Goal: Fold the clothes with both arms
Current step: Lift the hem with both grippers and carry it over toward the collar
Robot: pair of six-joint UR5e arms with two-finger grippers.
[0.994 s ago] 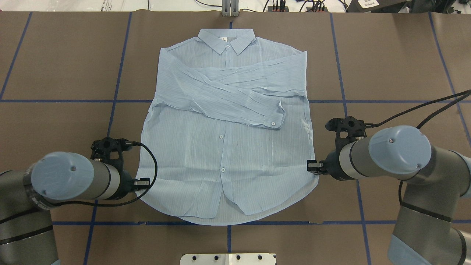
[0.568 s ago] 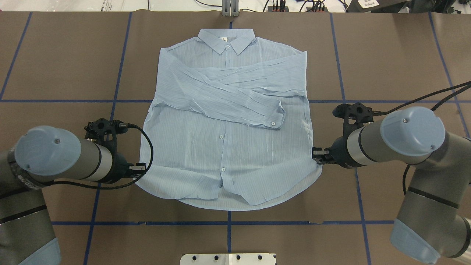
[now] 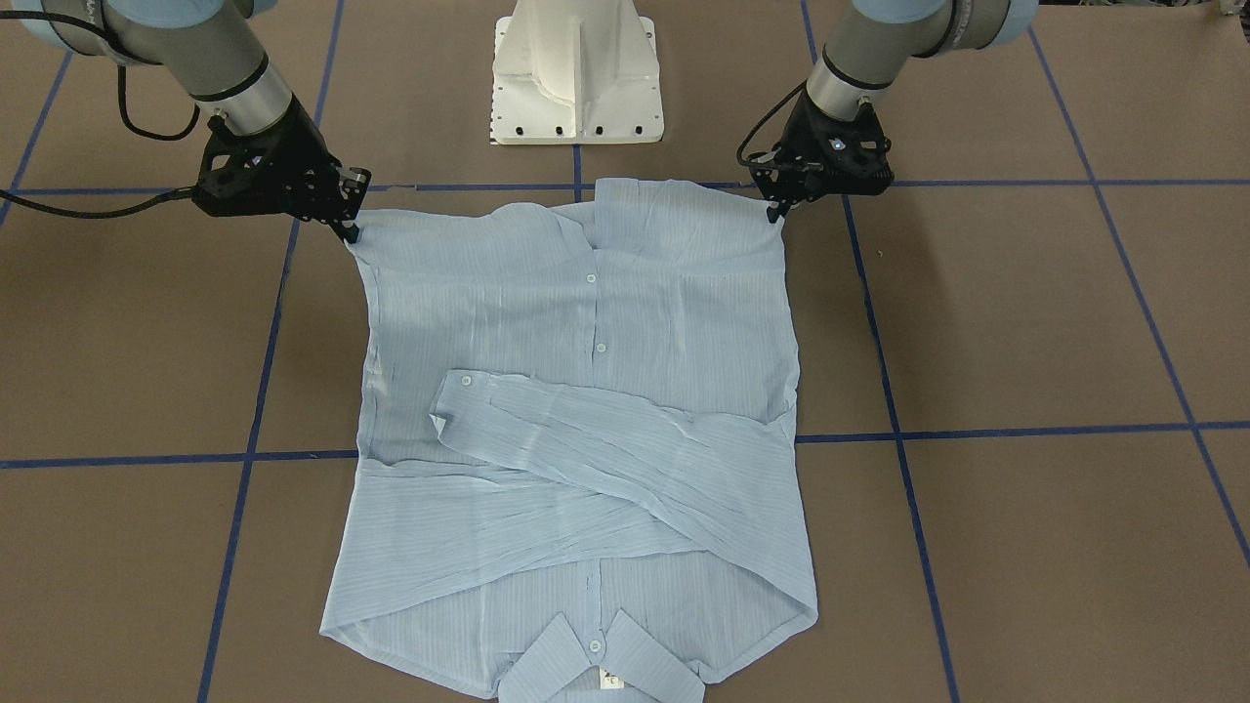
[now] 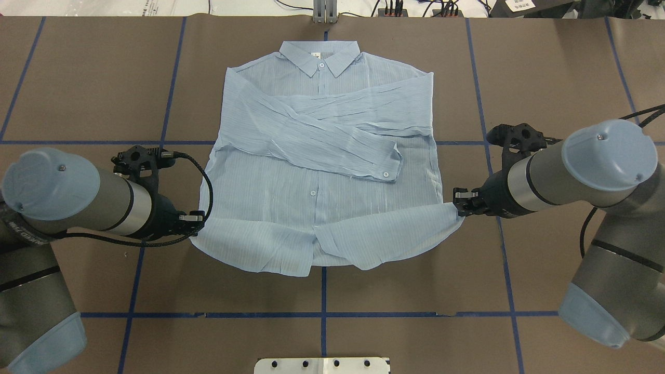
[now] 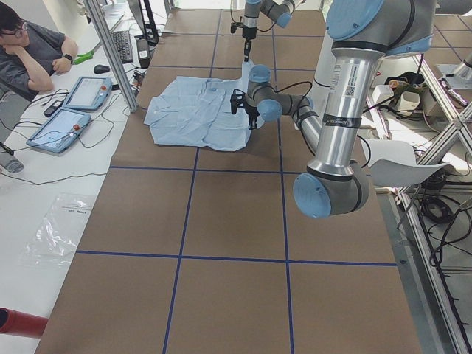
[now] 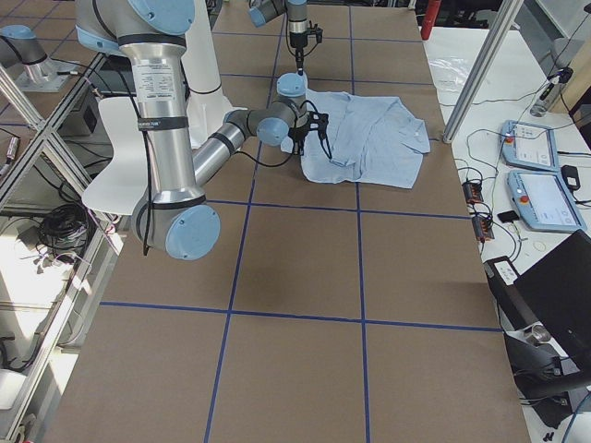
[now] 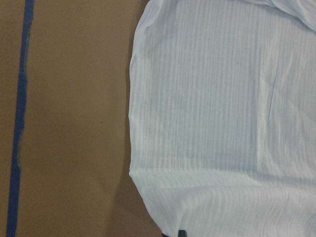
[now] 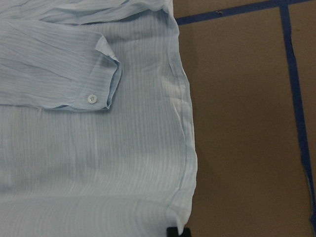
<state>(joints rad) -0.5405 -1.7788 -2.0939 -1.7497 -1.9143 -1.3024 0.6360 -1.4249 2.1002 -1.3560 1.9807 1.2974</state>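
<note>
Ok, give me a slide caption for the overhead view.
Left gripper and right gripper pinch the hem corners of a blue shirt, sleeves crossed over its chest.

Shirt [image 3: 586,322] collar [image 3: 598,659] cropped, one cuff under sleeve [image 4: 322,145]

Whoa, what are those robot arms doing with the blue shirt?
They are folding it. The shirt lies face up on the table, its sleeves already crossed over the front. The left gripper and the right gripper each pinch a bottom corner, holding the hem up, likely to carry it towards the collar.
</note>
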